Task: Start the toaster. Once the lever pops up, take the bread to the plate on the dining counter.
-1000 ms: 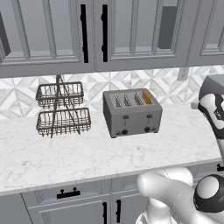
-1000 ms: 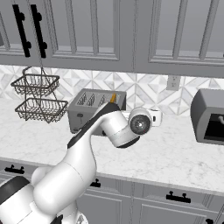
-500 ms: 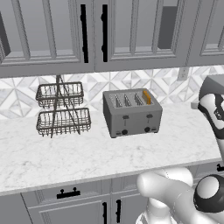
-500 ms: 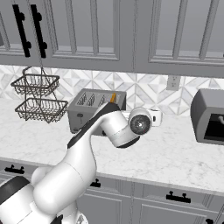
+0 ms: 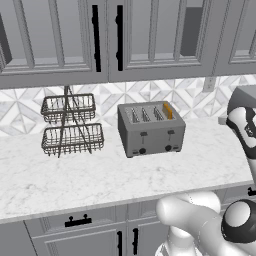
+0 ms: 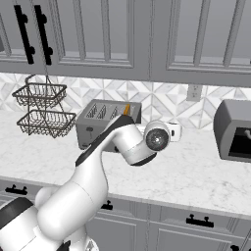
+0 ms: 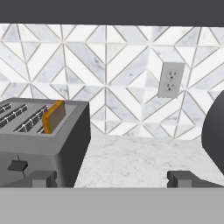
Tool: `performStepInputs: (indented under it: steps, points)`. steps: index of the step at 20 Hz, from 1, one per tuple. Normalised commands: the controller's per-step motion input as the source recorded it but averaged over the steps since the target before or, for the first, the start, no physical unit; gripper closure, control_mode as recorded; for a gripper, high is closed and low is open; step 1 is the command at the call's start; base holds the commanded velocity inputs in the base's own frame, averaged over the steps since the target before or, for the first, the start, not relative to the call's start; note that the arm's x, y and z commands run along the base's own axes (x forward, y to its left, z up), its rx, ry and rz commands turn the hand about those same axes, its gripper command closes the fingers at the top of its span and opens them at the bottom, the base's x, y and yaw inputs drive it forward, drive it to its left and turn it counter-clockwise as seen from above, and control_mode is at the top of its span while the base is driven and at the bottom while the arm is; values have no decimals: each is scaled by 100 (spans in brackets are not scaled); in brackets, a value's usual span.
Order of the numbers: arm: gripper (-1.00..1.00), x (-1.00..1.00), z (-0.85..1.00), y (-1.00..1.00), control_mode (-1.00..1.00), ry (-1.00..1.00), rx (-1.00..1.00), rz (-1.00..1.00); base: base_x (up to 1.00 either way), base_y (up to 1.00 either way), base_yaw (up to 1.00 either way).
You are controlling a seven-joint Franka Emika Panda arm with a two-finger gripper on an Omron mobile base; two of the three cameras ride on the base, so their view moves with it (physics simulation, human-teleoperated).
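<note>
The boxy grey metal four-slot toaster (image 5: 151,131) stands on the white marble worktop (image 5: 100,175) against the tiled wall. The square slice of tan bread with golden-orange crust (image 5: 168,111) sits upright in its slot at the 3 o'clock end, its top edge poking out. A two-tier dark wire basket (image 5: 71,125) stands at the toaster's 9 o'clock, apart from it. In the hand view the fingers (image 7: 111,179) stand wide apart and hold nothing, with the toaster at their 10 o'clock
</note>
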Motion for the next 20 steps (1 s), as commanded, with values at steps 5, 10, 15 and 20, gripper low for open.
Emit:
performStepInputs:
  steps: [5,10,15,20]
  points:
    - [-100,0,0,0,-100,0,0,0,0,0,0]
    - [-100,0,0,0,-100,0,0,0,0,0,0]
    - [-100,0,0,0,-100,0,0,0,0,0,0]
    - [-100,0,0,0,-100,0,0,0,0,0,0]
